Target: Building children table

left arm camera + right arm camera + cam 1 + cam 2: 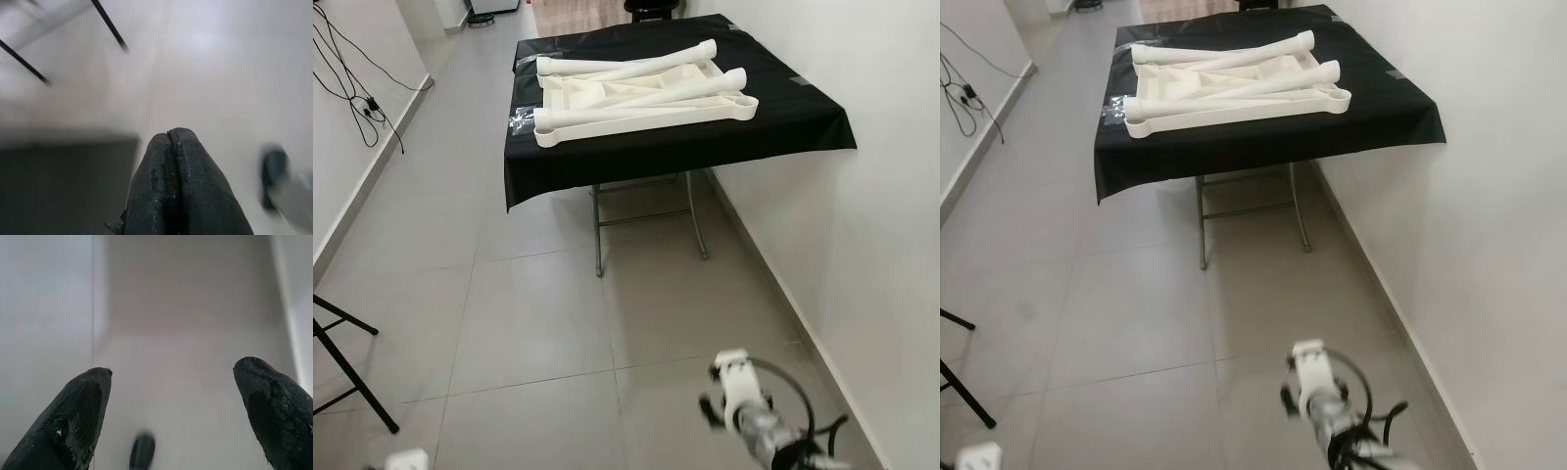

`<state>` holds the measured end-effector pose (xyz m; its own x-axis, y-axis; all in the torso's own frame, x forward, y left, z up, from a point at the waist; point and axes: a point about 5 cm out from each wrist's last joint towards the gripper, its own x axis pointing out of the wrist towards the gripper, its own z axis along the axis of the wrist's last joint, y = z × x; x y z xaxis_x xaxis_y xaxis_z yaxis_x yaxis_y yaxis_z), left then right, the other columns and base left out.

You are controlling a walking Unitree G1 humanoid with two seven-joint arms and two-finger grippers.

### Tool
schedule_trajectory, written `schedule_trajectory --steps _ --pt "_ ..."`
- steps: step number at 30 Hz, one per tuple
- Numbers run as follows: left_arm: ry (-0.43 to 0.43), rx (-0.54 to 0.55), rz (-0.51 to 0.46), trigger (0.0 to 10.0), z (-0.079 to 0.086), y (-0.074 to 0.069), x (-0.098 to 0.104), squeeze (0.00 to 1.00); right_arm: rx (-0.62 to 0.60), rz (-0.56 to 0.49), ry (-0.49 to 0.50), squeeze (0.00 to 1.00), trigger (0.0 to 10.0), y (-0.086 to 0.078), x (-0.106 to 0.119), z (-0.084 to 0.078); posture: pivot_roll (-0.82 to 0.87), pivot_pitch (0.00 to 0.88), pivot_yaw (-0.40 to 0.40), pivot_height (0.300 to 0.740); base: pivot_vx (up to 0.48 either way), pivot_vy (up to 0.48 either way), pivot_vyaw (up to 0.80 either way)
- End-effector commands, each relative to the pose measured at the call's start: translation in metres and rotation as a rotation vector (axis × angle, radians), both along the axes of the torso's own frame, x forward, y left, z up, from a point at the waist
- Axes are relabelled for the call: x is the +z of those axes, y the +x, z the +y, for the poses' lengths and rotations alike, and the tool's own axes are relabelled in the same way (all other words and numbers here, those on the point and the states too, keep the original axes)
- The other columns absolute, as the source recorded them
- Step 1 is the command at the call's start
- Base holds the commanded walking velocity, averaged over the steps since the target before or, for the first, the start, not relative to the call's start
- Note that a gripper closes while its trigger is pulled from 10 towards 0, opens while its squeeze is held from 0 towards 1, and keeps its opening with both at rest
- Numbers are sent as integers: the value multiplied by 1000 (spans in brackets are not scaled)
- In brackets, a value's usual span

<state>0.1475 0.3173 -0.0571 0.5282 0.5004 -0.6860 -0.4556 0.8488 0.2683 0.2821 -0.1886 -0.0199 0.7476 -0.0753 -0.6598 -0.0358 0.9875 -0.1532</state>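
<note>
White plastic children's table parts (641,93) lie on the black-draped surface (783,122) at 12 o'clock, long axis 9-to-3, well apart from both arms; left gripper (172,142) fingers together; right gripper (171,374) fingers apart, nearer

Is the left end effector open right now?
No, the left end effector has its two black fingers pressed together, holding nothing, above the floor.
</note>
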Motion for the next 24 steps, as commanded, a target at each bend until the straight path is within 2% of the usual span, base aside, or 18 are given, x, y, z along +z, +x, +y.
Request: schedule_trajectory --steps 1,2,5,6,9,10,11,12,13,14,16,17,19,20,21,24 --pt "51 6 -80 10000 11 9 12 0 -18 -45 37 0 10000 6 6 3 -51 55 17 740 0 0 0" --pt "125 -13 -224 10000 22 33 36 0 -3 -145 55 0 10000 26 25 6 -54 38 19 740 0 0 0" --pt "125 -13 -224 10000 22 33 36 0 -3 -145 55 0 10000 26 25 6 -54 38 19 740 0 0 0" --pt "253 -103 -574 10000 22 91 103 0 88 -426 102 0 10000 74 90 23 -66 0 24 740 0 0 0" --pt "253 -103 -574 10000 22 91 103 0 88 -426 102 0 10000 74 90 23 -66 0 24 740 0 0 0" --pt "254 -171 -716 10000 3 114 133 0 147 -547 125 0 10000 87 118 33 -71 0 28 740 0 0 0" --pt "254 -171 -716 10000 3 114 133 0 147 -547 125 0 10000 87 118 33 -71 0 28 740 0 0 0" --pt "238 -241 -799 10000 -20 130 155 0 197 -633 148 0 10000 93 138 42 -73 0 32 740 0 0 0" --pt "185 -359 -891 10000 -55 142 175 0 258 -716 173 0 10000 92 153 51 -74 0 37 740 0 0 0" --pt "185 -359 -891 10000 -55 142 175 0 258 -716 173 0 10000 92 153 51 -74 0 37 740 0 0 0" --pt "120 -502 -1000 10000 -96 146 195 0 324 -794 206 0 10000 82 164 61 -73 0 40 740 0 0 0" --pt "104 -566 -1030 10000 -115 143 199 0 363 -825 216 0 10000 72 166 68 -76 0 49 740 0 0 0" --pt "89 -623 -1052 10000 -135 137 199 0 406 -856 231 0 10000 57 166 77 -79 0 53 740 0 0 0" --pt "81 -634 -1052 10000 -140 133 199 0 418 -864 238 0 10000 53 165 79 -79 0 53 740 0 0 0" --pt "44 -640 -1025 10000 -146 128 190 0 444 -858 230 0 10000 49 161 84 -90 0 72 740 0 0 0" --pt "17 -642 -1004 10000 -151 125 184 0 463 -852 223 0 10000 48 158 88 -91 0 75 740 0 0 0"
